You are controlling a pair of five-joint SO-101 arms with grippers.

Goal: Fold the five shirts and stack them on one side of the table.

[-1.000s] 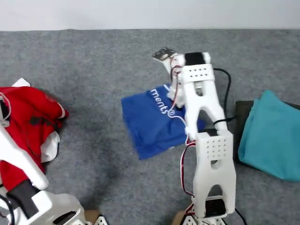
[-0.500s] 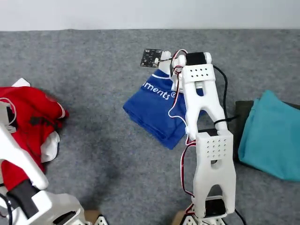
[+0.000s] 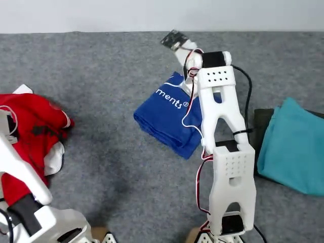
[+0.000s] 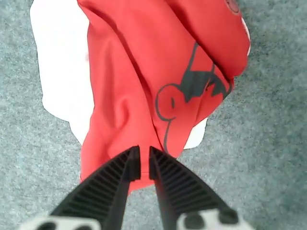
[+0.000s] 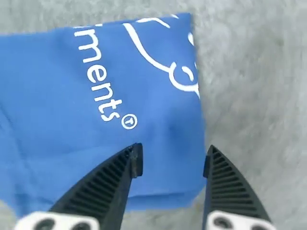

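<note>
A folded blue shirt [image 3: 169, 119] with white lettering lies mid-table. My right arm [image 3: 218, 101] stretches over its right side. In the right wrist view the right gripper [image 5: 173, 160] stands open just above the blue shirt [image 5: 96, 120], near a corner, with nothing between its fingers. A crumpled red shirt [image 3: 30, 134] lies at the left edge on a white shirt [image 3: 53, 158]. My left gripper [image 4: 140, 157] is shut, its tips over the red shirt [image 4: 158, 76] near its hem. A teal shirt [image 3: 293, 147] rests on a dark shirt [image 3: 260, 129] at the right.
Grey carpet-like table surface [image 3: 101, 71] spreads between the shirts, with free room at the back left and front middle. The left arm's base [image 3: 30, 202] fills the front left corner. A pale wall [image 3: 152, 15] borders the far edge.
The blue shirt has turned and shifted slightly toward the far edge under the right arm. The right wrist has since swung toward the far edge. The left arm has barely moved.
</note>
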